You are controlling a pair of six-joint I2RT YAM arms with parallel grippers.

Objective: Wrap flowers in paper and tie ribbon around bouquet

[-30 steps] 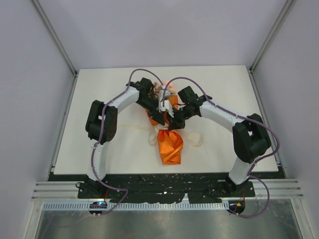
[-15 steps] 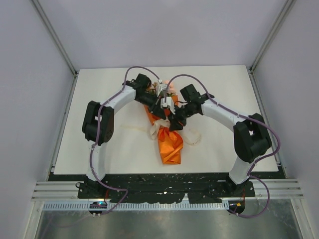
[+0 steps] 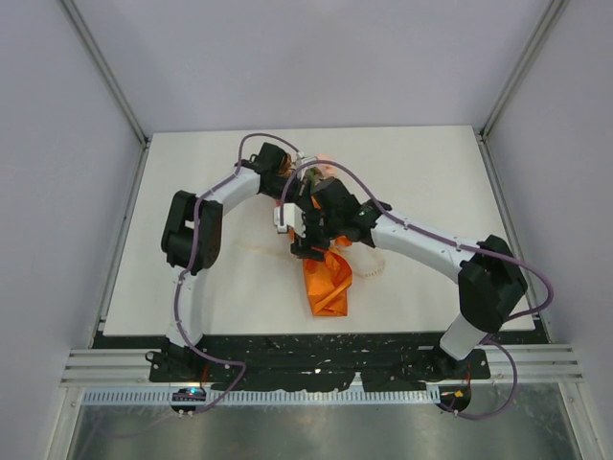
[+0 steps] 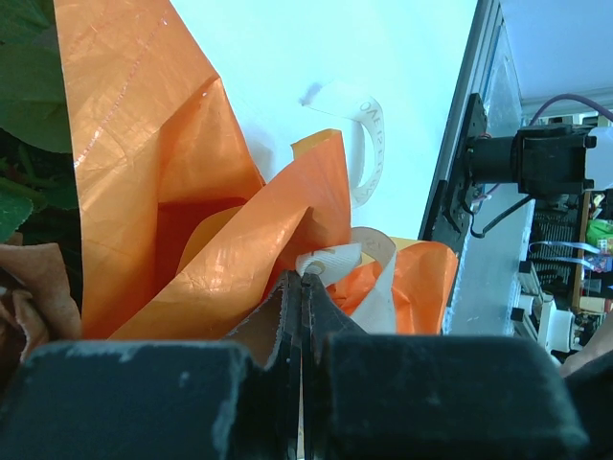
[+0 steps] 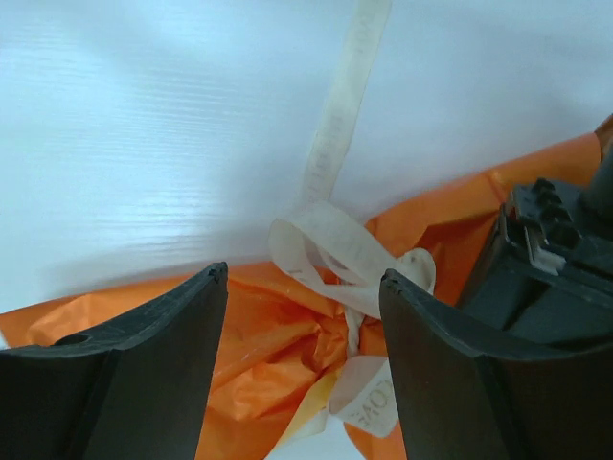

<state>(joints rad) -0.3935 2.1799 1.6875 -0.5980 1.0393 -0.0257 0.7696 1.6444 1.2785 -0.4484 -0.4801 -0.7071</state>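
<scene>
The bouquet lies on the white table, its orange paper (image 3: 328, 283) wrapped into a cone and narrowing toward me. The flowers (image 3: 322, 173) stick out at the far end. In the left wrist view, green leaves (image 4: 23, 57) and a brown bloom (image 4: 29, 287) show beside the paper (image 4: 144, 172). A cream ribbon (image 5: 347, 251) is looped and knotted round the paper's waist (image 5: 249, 345), with one tail (image 5: 345, 105) trailing over the table. My left gripper (image 4: 302, 276) is shut, pinching a ribbon loop (image 4: 326, 259) at its tips. My right gripper (image 5: 303, 273) is open, with its fingers on either side of the knot.
Both arms meet over the bouquet's middle, left gripper (image 3: 293, 226) and right gripper (image 3: 308, 247) close together. A loose ribbon loop (image 3: 370, 271) lies on the table (image 3: 431, 172) right of the cone. The table's near edge and the black base rail (image 4: 450, 192) are close behind.
My right gripper has opened and moved left across the bouquet's waist. The left gripper stayed shut and shifted slightly. The ribbon loop right of the cone has shrunk.
</scene>
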